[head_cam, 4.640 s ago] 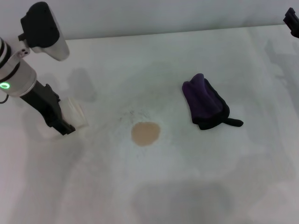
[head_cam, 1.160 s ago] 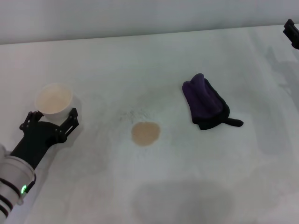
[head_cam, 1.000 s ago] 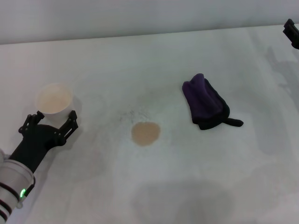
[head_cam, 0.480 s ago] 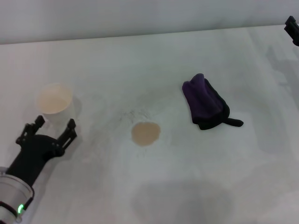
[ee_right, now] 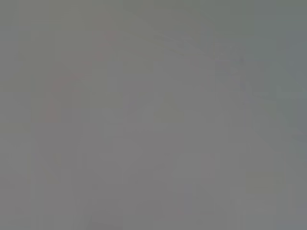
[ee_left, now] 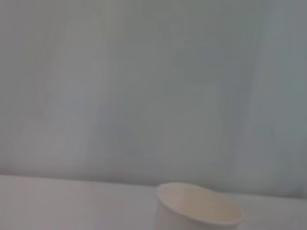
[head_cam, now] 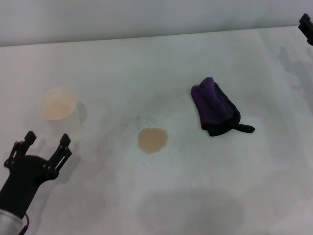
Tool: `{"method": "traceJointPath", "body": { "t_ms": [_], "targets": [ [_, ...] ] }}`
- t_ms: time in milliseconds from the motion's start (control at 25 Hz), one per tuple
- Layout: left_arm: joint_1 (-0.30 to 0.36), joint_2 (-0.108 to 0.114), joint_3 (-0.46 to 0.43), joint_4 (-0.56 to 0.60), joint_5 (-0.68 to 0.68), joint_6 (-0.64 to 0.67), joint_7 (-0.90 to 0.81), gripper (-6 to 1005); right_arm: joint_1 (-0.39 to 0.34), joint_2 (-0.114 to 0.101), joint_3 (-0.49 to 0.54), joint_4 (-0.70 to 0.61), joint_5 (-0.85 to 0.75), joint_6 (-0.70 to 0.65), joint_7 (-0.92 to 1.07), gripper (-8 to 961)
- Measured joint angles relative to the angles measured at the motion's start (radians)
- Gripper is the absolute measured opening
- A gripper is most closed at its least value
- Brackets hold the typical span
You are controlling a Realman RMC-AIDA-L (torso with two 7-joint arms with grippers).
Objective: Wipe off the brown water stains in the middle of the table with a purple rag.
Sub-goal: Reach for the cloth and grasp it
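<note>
Left gripper [head_cam: 45, 142] is seen in the head view low over the table [head_cam: 161, 196], its two black fingers spread wide with nothing between them. Just ahead of its tips, apart from them, stands the cup [head_cam: 58, 103]. The stain [head_cam: 152, 140] lies off to that gripper's right, and the rag [head_cam: 215, 110] sits farther right again, well apart from the stain, its black tail pointing away from it. Only a dark sliver of the right gripper [head_cam: 306, 27] is caught at the far right edge; whether it is spread or pressed together cannot be told.

From the left wrist view, only the cup [ee_left: 198, 211] is shown, upright and ungripped before a plain wall.

Nothing can be made out in the right wrist view (a flat grey field).

The rag is not yet picked up, so fetching it is judged the step in hand. It would best be gripped from above at its bunched middle, so that enough cloth hangs below the fingers to cover the stain when pressed flat.
</note>
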Motion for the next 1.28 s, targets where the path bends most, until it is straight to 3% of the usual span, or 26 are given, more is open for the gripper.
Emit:
{"method": "traceJointPath", "body": {
  "t_ms": [360,520,720,760,800,840,880,920,960,1000,1120,1280],
  "targets": [
    [0.073,0.003,-0.006,-0.006,-0.014,0.165,-0.014,895,0.018,0.001,-0.035,-0.008,0.0,0.024,0.03,859],
    [0.072,0.009,-0.012,-0.028,-0.084,0.229,-0.033,895,0.019,-0.006,-0.217,-0.066,0.0,0.007,0.037,859],
    [0.06,0.009,-0.012,-0.101,-0.215,0.254,-0.129,892,0.02,-0.023,-0.526,-0.282,-0.061,-0.221,0.093,859],
    [0.054,0.009,-0.012,-0.115,-0.232,0.251,-0.143,892,0.02,-0.023,-0.526,-0.282,-0.061,-0.221,0.093,859],
    [0.046,0.009,-0.012,-0.133,-0.254,0.245,-0.16,892,0.02,-0.03,-0.606,-0.406,-0.205,-0.358,0.233,859],
    [0.038,0.009,-0.012,-0.147,-0.267,0.239,-0.17,892,0.021,-0.031,-0.614,-0.422,-0.239,-0.37,0.263,859],
    [0.021,0.009,-0.012,-0.17,-0.287,0.227,-0.182,893,0.031,-0.032,-0.639,-0.503,-0.439,-0.411,0.444,859],
    [0.021,0.009,-0.012,-0.17,-0.287,0.227,-0.182,893,0.037,-0.033,-0.644,-0.534,-0.533,-0.415,0.533,859],
    [0.01,0.009,-0.012,-0.18,-0.296,0.219,-0.184,893,0.037,-0.033,-0.644,-0.534,-0.533,-0.415,0.533,859],
    [0.001,0.009,-0.013,-0.187,-0.303,0.211,-0.184,893,0.047,-0.033,-0.645,-0.566,-0.656,-0.413,0.644,859],
    [-0.03,0.01,-0.014,-0.196,-0.338,0.164,-0.197,892,0.092,-0.034,-0.638,-0.625,-1.009,-0.36,0.934,859],
    [-0.05,0.007,-0.014,-0.191,-0.362,0.111,-0.213,892,0.148,-0.038,-0.573,-0.649,-1.318,-0.19,1.205,859]
  ]
}}
